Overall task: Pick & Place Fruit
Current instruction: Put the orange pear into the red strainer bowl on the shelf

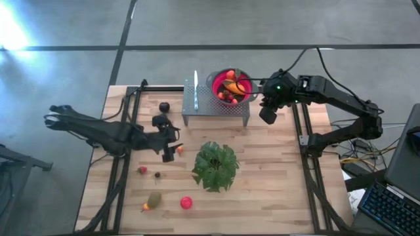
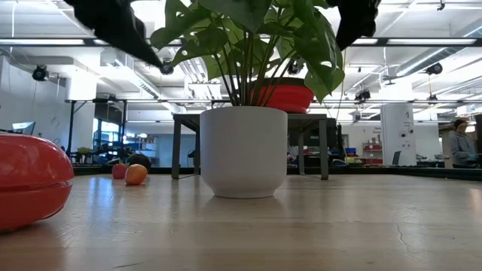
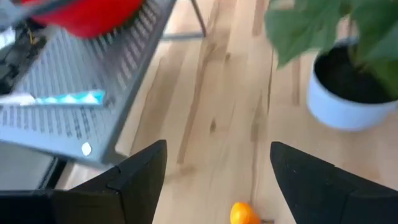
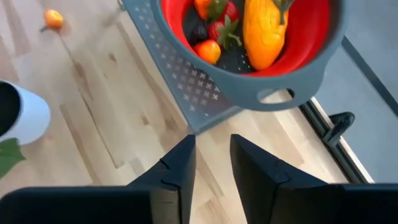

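Several small fruits lie on the table: an orange one [image 1: 179, 150] [image 3: 244, 213], a dark purple one [image 1: 164, 106], a small red one [image 1: 142, 170], an olive-green piece [image 1: 154, 198] and a red one [image 1: 187, 202] [image 2: 30, 181]. More fruit [image 4: 261, 31] fills the red colander bowl [image 1: 231, 85] on the metal rack [image 1: 213, 105]. My left gripper [image 1: 169, 154] [image 3: 217, 146] hovers open just left of the orange fruit, touching nothing. My right gripper [image 1: 268, 117] [image 4: 212, 138] hangs beside the rack's right end, below the bowl's handle, with a narrow gap between its fingers and nothing in it.
A leafy plant in a white pot [image 1: 215, 165] [image 2: 242, 150] stands mid-table, right of my left gripper. A white-and-blue knife [image 1: 195, 88] [image 3: 56, 98] lies on the rack. Black rails [image 1: 125, 164] run along both table sides. Bare wood lies right of the plant.
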